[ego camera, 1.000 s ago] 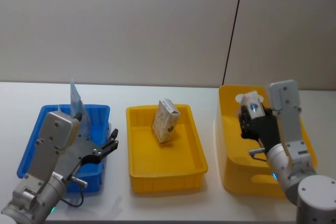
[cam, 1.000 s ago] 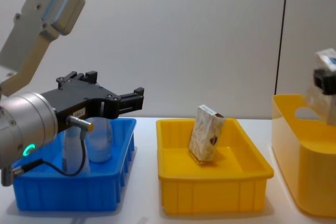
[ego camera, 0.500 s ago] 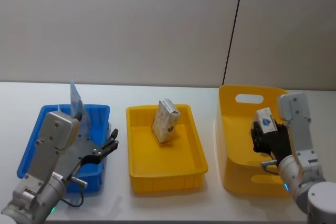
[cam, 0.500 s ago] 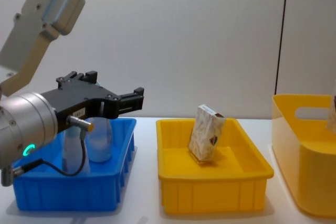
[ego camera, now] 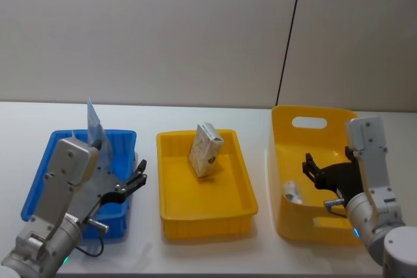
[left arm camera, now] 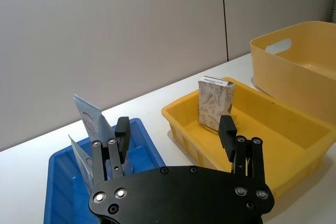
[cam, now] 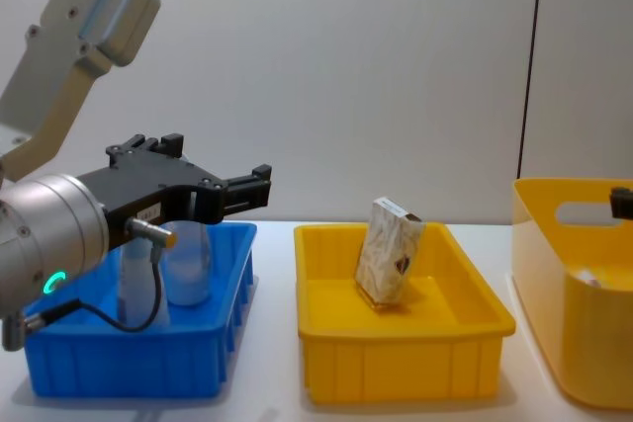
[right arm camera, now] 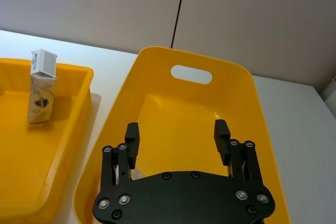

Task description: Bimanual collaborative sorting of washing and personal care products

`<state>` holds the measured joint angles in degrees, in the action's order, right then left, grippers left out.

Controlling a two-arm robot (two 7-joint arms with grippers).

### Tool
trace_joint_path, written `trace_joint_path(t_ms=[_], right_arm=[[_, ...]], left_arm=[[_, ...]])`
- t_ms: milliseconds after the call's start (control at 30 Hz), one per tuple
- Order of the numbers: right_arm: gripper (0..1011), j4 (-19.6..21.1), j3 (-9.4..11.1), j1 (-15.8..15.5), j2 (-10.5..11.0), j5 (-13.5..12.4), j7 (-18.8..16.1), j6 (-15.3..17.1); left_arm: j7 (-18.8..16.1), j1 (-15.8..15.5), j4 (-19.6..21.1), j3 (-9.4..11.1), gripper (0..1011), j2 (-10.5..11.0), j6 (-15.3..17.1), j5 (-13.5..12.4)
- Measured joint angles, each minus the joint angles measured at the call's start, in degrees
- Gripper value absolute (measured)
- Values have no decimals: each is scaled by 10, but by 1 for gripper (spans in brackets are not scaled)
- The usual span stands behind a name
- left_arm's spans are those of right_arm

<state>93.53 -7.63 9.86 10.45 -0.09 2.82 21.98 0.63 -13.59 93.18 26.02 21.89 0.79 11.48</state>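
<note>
Above the inside of the deep yellow bin (ego camera: 287,128): right tool (ego camera: 310,170), released, fingers spread wide, nothing between them. Just beneath those fingertips, down on the bin floor: a small marbled pack (ego camera: 291,193), lying loose, apart from the tool. From the right wrist: right tool (right arm camera: 177,137) aimed into the bin, both fingers clear of the walls.

To the left of the right tool, well apart from it, in the shallow yellow tray (ego camera: 208,222): a second pack (ego camera: 206,150), standing on end and tilted, a blue mark on its face.

Over the near right corner of the blue tray (ego camera: 120,138): left tool (ego camera: 138,174), released too, fingers apart and empty, pointed toward the shallow yellow tray. Beyond the left tool's body, inside the blue tray: a tall pale-blue tube (ego camera: 93,122), upright, with a red round logo, and just beside it a clear tapered bottle (cam: 188,264), partly hidden by the tool from the chest.

Under all three containers: a white surface (ego camera: 150,115).
</note>
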Motion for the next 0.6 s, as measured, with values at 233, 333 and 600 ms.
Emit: trace_joint_path(t_ms=[233, 333, 600], right_arm=[[1004, 3, 0, -1, 0, 0, -12, -13], [1004, 5, -1, -2, 1, -1, -19, -20], [1004, 16, -6, -6, 3, -6, -42, -41]], left_arm=[[0, 0, 0, 0, 1001, 0, 0, 0], [0, 0, 0, 0, 1001, 0, 0, 0], [-1, 1, 0, -2, 1002, 0, 0, -1]])
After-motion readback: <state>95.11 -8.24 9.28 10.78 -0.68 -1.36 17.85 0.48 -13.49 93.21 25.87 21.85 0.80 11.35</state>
